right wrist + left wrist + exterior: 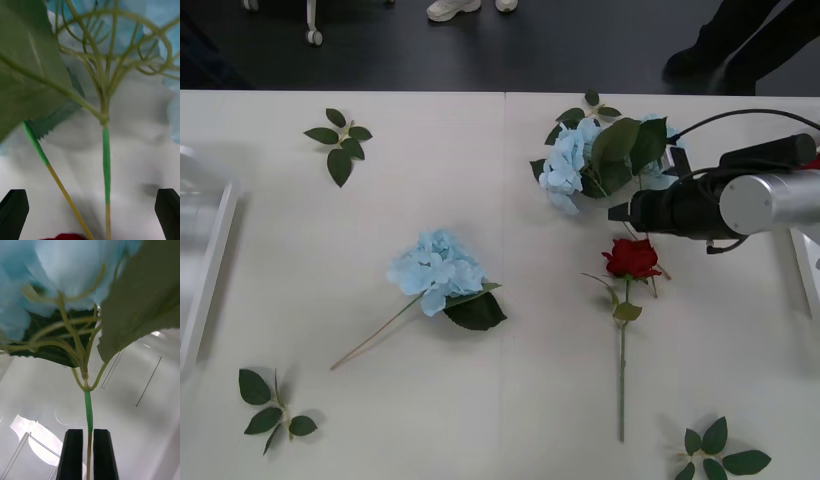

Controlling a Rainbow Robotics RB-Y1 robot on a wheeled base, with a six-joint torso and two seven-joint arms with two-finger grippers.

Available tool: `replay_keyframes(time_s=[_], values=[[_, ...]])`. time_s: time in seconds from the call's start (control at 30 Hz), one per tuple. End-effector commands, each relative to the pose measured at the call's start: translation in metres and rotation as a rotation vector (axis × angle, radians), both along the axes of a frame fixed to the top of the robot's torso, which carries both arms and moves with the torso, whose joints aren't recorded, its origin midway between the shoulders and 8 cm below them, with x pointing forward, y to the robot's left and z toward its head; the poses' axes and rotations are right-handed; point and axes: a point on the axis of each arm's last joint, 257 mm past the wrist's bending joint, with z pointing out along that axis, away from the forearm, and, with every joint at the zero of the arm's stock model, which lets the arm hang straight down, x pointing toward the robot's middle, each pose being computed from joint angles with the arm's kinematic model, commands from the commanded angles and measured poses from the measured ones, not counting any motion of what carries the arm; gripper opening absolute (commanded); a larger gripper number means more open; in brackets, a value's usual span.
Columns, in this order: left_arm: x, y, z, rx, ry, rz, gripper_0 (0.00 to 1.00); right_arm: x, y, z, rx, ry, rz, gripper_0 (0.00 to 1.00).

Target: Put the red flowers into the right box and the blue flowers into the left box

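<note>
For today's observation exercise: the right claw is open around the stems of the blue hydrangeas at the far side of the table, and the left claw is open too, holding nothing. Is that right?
Not quite. The left claw is shut on a blue hydrangea stem, as the left wrist view shows. The rest stands: the right claw is open, with the hydrangea stems between its fingers, beside the blue hydrangeas at the table's far side.

No readable text or labels.
</note>
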Motion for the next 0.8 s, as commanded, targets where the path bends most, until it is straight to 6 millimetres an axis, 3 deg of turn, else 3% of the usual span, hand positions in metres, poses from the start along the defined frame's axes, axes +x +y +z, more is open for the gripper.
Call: replay_keyframes(time_s=[0.03,0.1,0.2,0.37,0.5,0.57,0.63,0.7,0.8], values=[[0.011,0.012,0.039,0.068,-0.046,-0.025,0.81,0.013,0.007,0.023,0.036,-0.021,-0.033,0.99],[0.012,0.009,0.039,0.066,-0.047,-0.034,1.0,0.014,0.007,0.023,0.039,-0.021,-0.036,0.99],[0.016,-0.003,0.042,0.046,-0.054,-0.057,1.0,0.014,0.007,0.023,0.043,-0.019,-0.04,0.99],[0.012,-0.048,0.058,-0.026,-0.046,-0.155,1.0,0.014,0.006,0.022,0.045,-0.016,-0.047,0.99],[0.003,-0.091,0.071,-0.056,-0.024,-0.26,1.0,0.013,0.006,0.022,0.049,-0.013,-0.05,0.83],[-0.001,-0.113,0.074,-0.078,-0.012,-0.314,1.0,0.013,0.006,0.021,0.049,-0.01,-0.053,0.7],[-0.006,-0.14,0.081,-0.09,0.001,-0.387,1.0,0.013,0.004,0.021,0.042,-0.009,-0.054,0.47],[-0.011,-0.16,0.086,-0.088,0.015,-0.441,1.0,0.011,0.002,0.019,0.032,0.0,-0.055,0.31],[-0.021,-0.189,0.089,-0.072,0.051,-0.529,1.0,0.011,-0.001,0.018,0.026,0.001,-0.056,0.29]])
